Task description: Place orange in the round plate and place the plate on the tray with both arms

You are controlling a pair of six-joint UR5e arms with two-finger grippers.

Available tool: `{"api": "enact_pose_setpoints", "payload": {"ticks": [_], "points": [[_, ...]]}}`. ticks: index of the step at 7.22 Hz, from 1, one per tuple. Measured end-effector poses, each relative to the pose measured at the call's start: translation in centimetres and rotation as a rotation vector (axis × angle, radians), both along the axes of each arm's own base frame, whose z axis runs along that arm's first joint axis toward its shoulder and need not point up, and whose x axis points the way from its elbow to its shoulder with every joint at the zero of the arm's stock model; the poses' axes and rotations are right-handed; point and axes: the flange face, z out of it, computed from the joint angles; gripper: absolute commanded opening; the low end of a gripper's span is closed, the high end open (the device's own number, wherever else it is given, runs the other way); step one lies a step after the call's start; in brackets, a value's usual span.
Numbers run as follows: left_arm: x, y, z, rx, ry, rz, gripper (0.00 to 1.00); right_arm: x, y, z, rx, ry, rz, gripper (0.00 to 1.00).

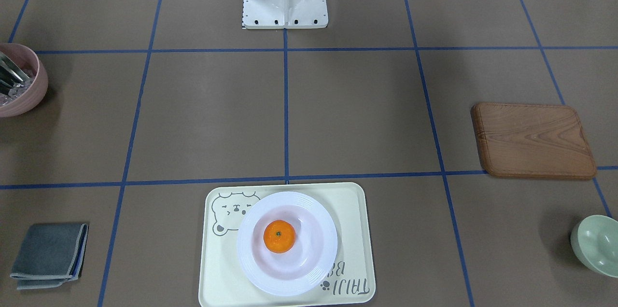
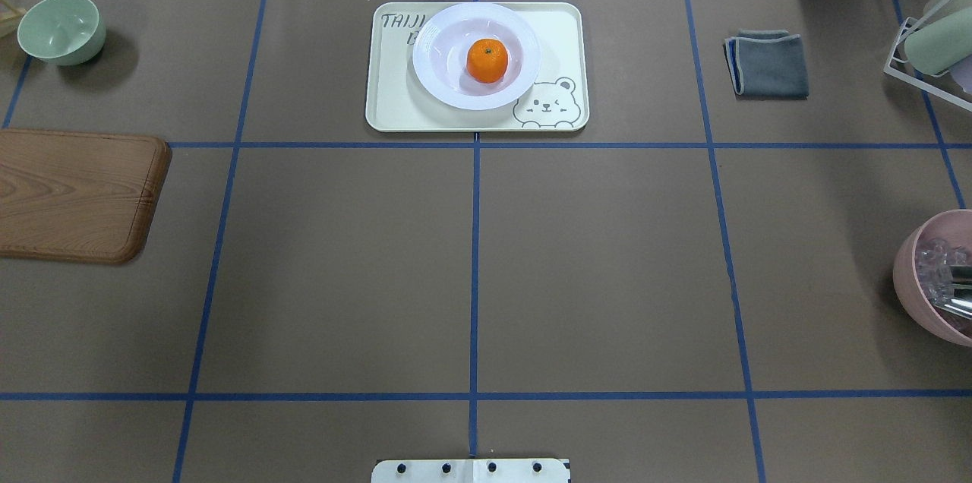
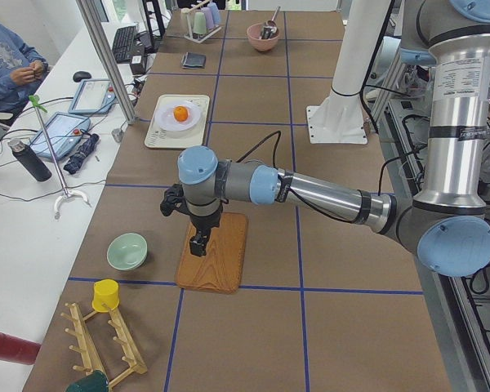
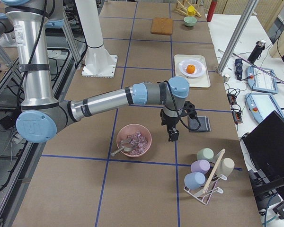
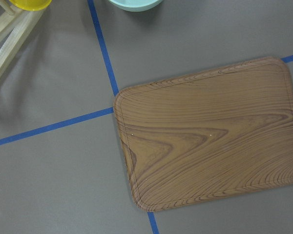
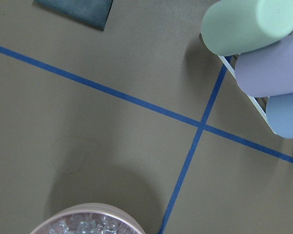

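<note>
The orange (image 1: pixel 279 236) (image 2: pixel 487 61) lies in the middle of the white round plate (image 1: pixel 251 268) (image 2: pixel 433 80). That plate rests on the cream bear tray (image 1: pixel 217 278) (image 2: pixel 387 107) at the table's far side from the robot. Neither arm shows in the overhead or front views. In the exterior left view my left gripper (image 3: pixel 198 243) hangs over the wooden board (image 3: pixel 215 253), far from the tray. In the exterior right view my right gripper (image 4: pixel 173 135) hovers between the pink bowl (image 4: pixel 133 139) and a grey cloth (image 4: pixel 199 124). Whether either is open or shut, I cannot tell.
The wooden board (image 2: pixel 72 194) (image 5: pixel 210 136) and a mint-green bowl (image 2: pixel 61 29) lie on my left side. The pink bowl (image 2: pixel 923 278), the grey cloth (image 2: pixel 767 63) and a cup rack (image 4: pixel 206 170) are on my right. A person sits beyond the table (image 3: pixel 8 61).
</note>
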Motion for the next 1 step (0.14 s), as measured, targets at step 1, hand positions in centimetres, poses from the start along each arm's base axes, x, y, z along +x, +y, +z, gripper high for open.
{"api": "enact_pose_setpoints", "payload": {"ticks": [1], "points": [[0.00,0.02,-0.02,0.001,0.000,0.000,0.98,-0.03,-0.03,-0.03,0.001,0.000,-0.001,1.00]]}}
